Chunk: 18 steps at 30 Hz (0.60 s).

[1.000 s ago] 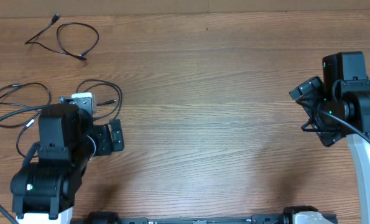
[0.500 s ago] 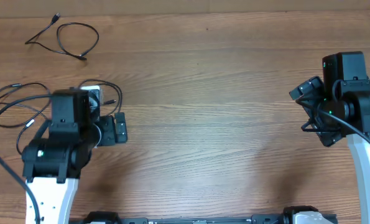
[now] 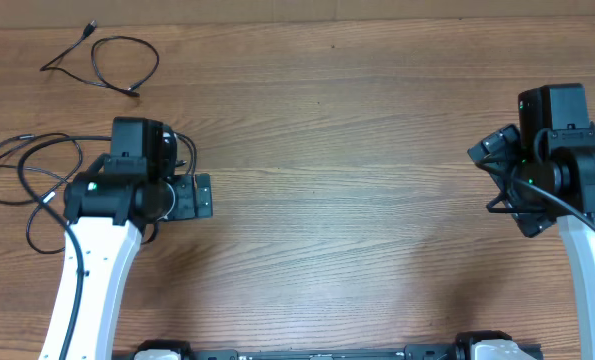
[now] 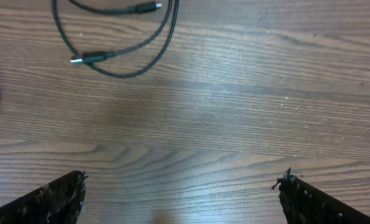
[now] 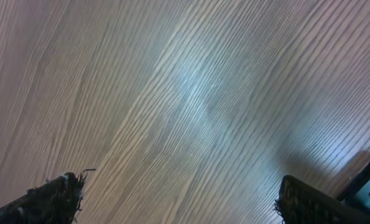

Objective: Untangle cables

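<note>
Left wrist: wide-spread left end effector [image 4: 183, 178] hovers over wood table [image 4: 234, 124], cables [image 4: 101, 56] ahead.

No text, label, brand, number or sign can be read in any view. The black housings of the left arm [image 3: 127, 185] and right arm [image 3: 552, 105] show no legible marking, and the plugs of the cables [image 4: 92, 57] are too small to show any print.
</note>
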Each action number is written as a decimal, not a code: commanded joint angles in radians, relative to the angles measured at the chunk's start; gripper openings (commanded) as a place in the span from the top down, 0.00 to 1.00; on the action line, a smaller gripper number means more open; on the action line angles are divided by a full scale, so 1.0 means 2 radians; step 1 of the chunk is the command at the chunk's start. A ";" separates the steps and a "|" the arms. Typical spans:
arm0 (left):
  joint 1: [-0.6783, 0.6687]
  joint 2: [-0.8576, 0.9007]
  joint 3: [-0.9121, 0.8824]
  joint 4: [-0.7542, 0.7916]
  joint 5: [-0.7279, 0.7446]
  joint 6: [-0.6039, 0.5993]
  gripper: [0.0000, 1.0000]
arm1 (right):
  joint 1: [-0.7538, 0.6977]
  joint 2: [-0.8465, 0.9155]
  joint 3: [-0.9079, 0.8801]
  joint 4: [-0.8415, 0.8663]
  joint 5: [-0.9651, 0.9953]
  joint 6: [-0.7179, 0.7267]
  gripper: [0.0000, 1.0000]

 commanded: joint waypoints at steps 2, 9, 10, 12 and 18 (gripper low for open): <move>-0.001 0.033 -0.004 0.004 -0.001 -0.005 0.00 | -0.001 -0.014 -0.003 0.004 0.042 -0.004 0.00; -0.001 0.084 -0.004 0.004 -0.001 -0.005 0.00 | -0.001 -0.063 -0.019 0.031 0.000 0.004 0.00; -0.001 0.090 -0.004 0.004 -0.001 -0.005 0.00 | -0.001 -0.070 -0.019 0.031 0.000 0.003 0.00; -0.001 0.101 -0.004 0.004 -0.001 -0.005 0.00 | -0.001 -0.077 -0.019 0.031 0.000 0.004 0.00; -0.001 0.135 -0.004 0.004 -0.001 -0.005 0.00 | -0.001 -0.076 -0.019 0.031 0.000 0.004 0.00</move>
